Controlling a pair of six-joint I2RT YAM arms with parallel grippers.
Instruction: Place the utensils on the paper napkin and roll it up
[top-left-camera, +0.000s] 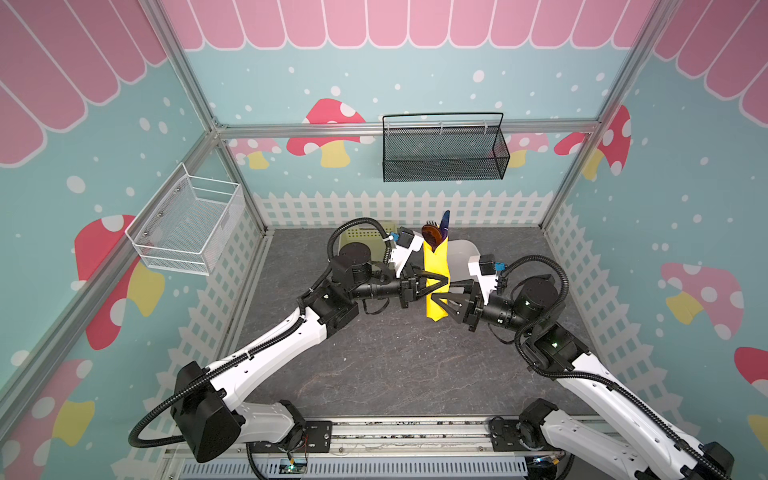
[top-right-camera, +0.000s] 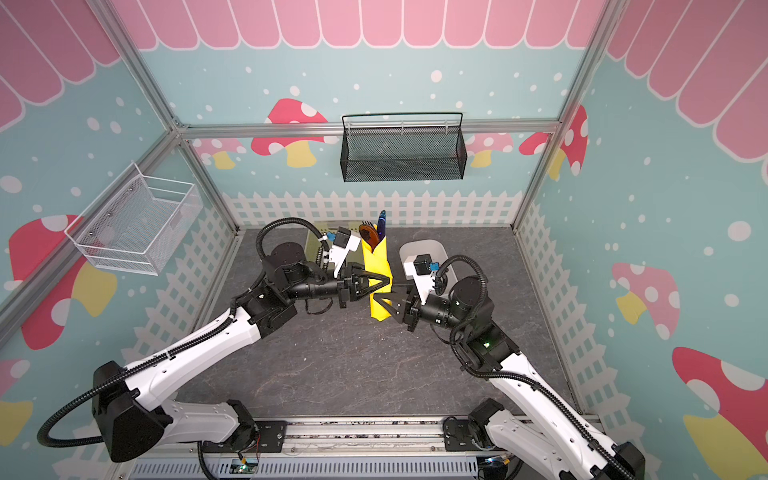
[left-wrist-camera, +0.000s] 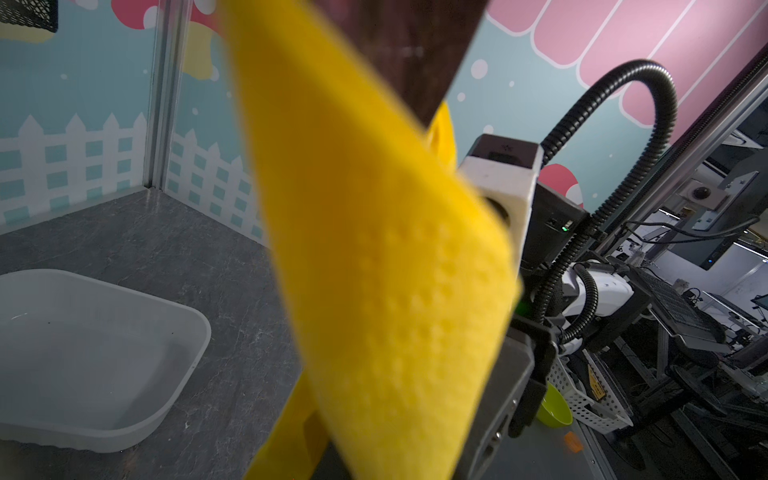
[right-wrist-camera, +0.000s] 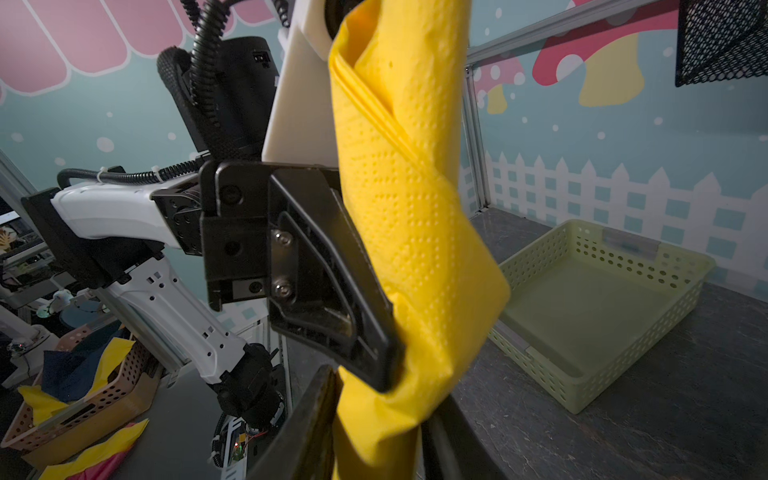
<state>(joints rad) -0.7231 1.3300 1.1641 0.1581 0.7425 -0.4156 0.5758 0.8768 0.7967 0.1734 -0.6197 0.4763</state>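
The napkin (top-left-camera: 436, 262) is hanging rolled in the air, long axis upright (off the table). The left gripper (top-left-camera: 445, 283) is clamping its middle; the right gripper (top-left-camera: 440, 297) is straddling it just below, grip unclear. Utensils (top-left-camera: 436, 232) are poking out on top.

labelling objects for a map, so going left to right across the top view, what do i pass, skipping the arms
white wire basket → pale green basket → rolled yellow napkin → white tub; the black mesh basket on the back wall and the utensils sticking out of the roll overlap the napkin, so they are left out
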